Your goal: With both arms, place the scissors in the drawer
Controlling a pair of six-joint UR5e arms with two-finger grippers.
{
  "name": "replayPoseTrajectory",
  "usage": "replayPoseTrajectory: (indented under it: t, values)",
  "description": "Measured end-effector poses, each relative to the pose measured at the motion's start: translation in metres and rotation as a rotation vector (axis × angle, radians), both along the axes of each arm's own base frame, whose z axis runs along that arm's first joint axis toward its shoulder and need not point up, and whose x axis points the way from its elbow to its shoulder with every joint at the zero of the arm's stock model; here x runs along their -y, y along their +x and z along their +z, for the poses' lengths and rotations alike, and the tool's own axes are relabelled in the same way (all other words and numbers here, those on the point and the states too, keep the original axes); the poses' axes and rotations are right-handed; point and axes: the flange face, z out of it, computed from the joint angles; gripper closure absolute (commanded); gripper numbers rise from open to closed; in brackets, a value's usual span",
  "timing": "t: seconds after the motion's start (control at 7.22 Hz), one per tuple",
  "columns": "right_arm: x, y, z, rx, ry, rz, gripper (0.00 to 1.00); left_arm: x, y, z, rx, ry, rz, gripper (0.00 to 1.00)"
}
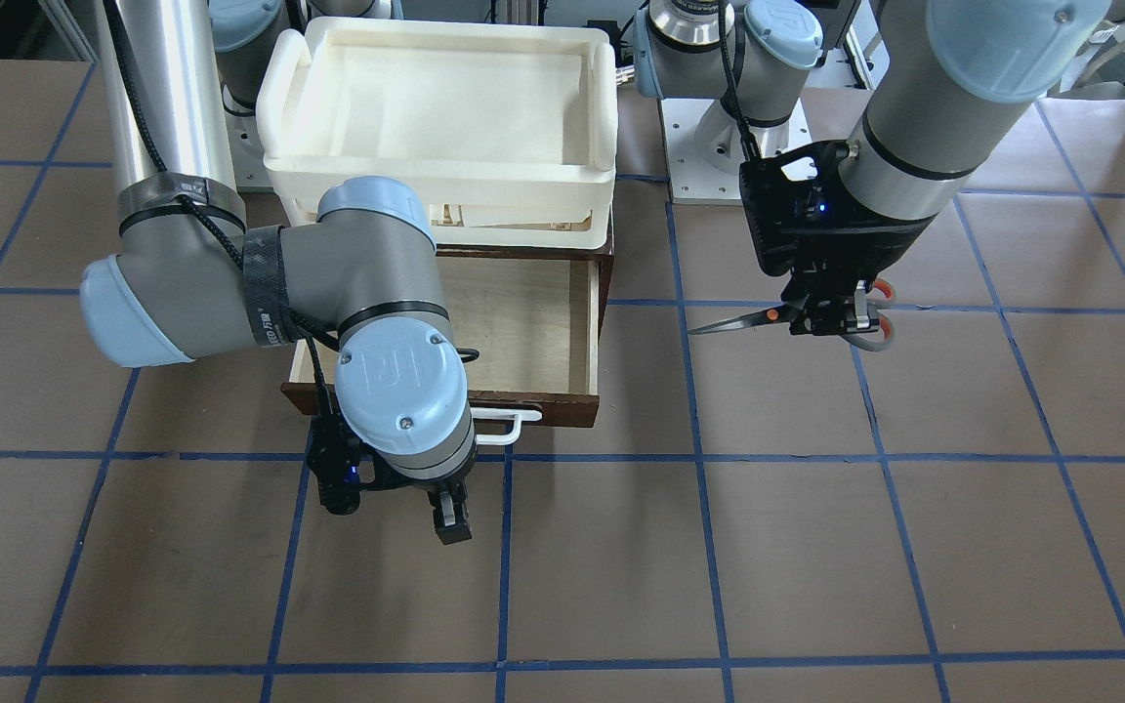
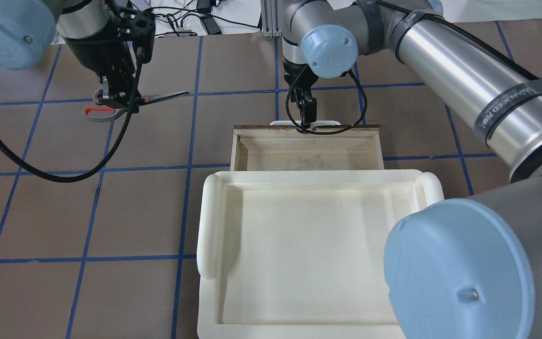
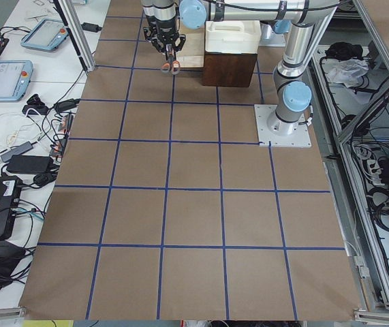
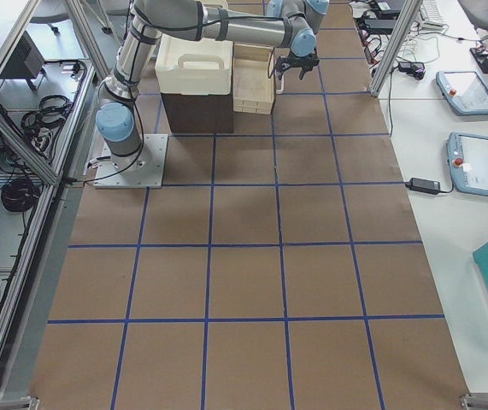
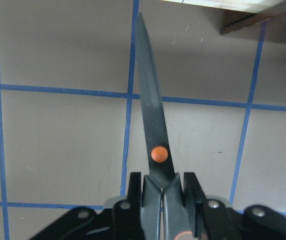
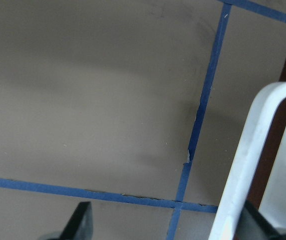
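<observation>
Grey-handled scissors [image 1: 782, 317] are hanging level above the table [image 1: 816, 547], well to the robot's left of the open drawer, blades pointing toward it | left gripper [image 1: 831, 317] is reaching straight down, clamping them just behind the pivot | right gripper [image 1: 396, 510] is pointing down at the drawer's far front, fingers spread by its white handle [image 1: 509, 425], gripping nothing

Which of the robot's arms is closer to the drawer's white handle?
Right. The right arm has its jaws open right by the handle; the left arm holds the scissors well off to the side of the drawer.
</observation>
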Motion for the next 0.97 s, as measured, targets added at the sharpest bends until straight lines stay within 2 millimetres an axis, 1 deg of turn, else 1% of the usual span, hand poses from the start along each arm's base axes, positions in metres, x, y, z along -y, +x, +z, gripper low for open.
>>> replayPoseTrajectory:
  t: [0.28, 0.69, 0.83, 0.97]
  values:
    - [0.001, -0.001, 0.001, 0.001, -0.002, -0.001, 0.0, -0.016, -0.016, 0.01, 0.004, -0.005, -0.02, 0.96]
    - [0.005, 0.0, 0.001, 0.002, -0.006, 0.0, 0.0, -0.025, -0.021, 0.016, 0.001, -0.004, -0.045, 0.97]
    - [0.004, -0.001, 0.009, -0.003, -0.018, 0.0, 0.0, -0.026, -0.022, 0.016, -0.002, -0.002, -0.05, 0.96]
    - [0.002, -0.004, 0.027, -0.01, -0.045, 0.001, 0.0, -0.027, -0.022, 0.014, -0.004, 0.002, -0.056, 0.96]
